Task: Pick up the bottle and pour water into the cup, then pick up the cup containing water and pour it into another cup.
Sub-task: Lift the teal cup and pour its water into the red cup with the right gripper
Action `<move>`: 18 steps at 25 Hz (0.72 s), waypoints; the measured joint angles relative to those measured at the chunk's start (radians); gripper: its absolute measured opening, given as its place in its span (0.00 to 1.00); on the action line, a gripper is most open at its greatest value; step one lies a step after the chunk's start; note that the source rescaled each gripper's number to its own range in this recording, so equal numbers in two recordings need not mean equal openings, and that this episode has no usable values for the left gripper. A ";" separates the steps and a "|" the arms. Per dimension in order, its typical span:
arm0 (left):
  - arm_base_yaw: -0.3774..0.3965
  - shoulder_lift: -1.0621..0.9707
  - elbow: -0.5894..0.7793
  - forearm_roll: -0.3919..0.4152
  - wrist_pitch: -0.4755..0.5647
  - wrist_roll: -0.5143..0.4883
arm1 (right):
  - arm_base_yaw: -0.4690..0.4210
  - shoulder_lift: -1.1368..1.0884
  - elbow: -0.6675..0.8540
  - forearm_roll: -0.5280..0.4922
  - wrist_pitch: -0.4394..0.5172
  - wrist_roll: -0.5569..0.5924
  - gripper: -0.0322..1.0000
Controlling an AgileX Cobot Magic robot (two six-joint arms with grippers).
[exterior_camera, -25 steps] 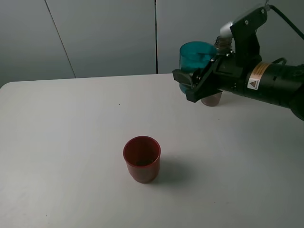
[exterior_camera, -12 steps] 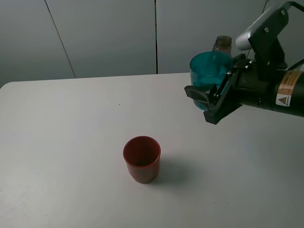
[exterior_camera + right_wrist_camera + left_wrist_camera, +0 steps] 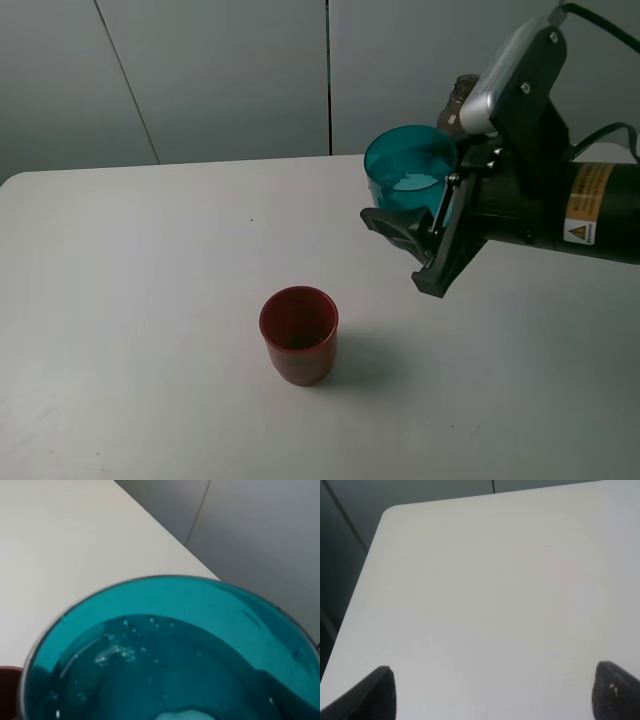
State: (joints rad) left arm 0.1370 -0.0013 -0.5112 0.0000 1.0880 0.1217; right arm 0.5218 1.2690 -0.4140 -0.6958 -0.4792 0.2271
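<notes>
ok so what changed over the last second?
The right gripper, gripping the teal cup throughout, first swung right and slightly down, then came back left and lower, ending nearer the red cup. The teal cup is roughly upright with water in it. The red cup and the bottle behind the arm have not moved.

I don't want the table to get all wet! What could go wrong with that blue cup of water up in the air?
1. The right gripper holds the teal cup, with water in it, off to the side of the red cup. Tipping here would probably wet the table.
2. The red cup's mouth is small, so the pour could miss.
3. The bottle stands right behind the arm and might get bumped.
</notes>
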 joint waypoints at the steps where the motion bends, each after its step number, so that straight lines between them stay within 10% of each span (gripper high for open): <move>1: 0.000 0.000 0.000 0.000 0.000 0.000 | 0.002 0.000 0.000 0.000 0.000 -0.002 0.09; 18: 0.000 0.000 0.000 0.000 0.000 0.000 | 0.006 0.009 0.000 -0.038 -0.002 -0.082 0.09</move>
State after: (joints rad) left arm 0.1370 -0.0013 -0.5112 0.0000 1.0880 0.1217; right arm 0.5279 1.2776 -0.4140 -0.7339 -0.4808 0.1452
